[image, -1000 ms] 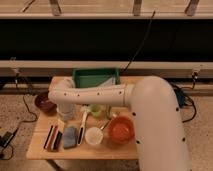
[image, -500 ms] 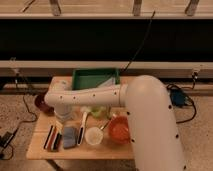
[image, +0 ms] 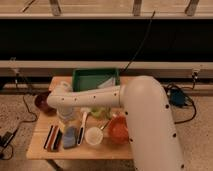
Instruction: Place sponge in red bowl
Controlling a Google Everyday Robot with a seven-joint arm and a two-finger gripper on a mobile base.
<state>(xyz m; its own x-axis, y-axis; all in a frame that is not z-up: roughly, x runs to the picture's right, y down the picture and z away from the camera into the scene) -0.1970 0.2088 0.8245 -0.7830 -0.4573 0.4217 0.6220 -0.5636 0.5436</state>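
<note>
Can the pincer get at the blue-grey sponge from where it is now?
Probably not directly. The pincer hangs low over the clear glass jar just behind the sponge, and the jar lies between them. The striped block lies close beside the sponge, so the descent may need care.

No readable text on the table [image: 39, 148] or the gripper [image: 67, 120] behind the sponge [image: 70, 137]

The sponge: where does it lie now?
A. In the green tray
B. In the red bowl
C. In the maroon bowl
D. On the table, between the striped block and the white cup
D: the sponge lies on the table, with the striped block at its left and the white cup at its right; the gripper hangs just behind it.
</note>
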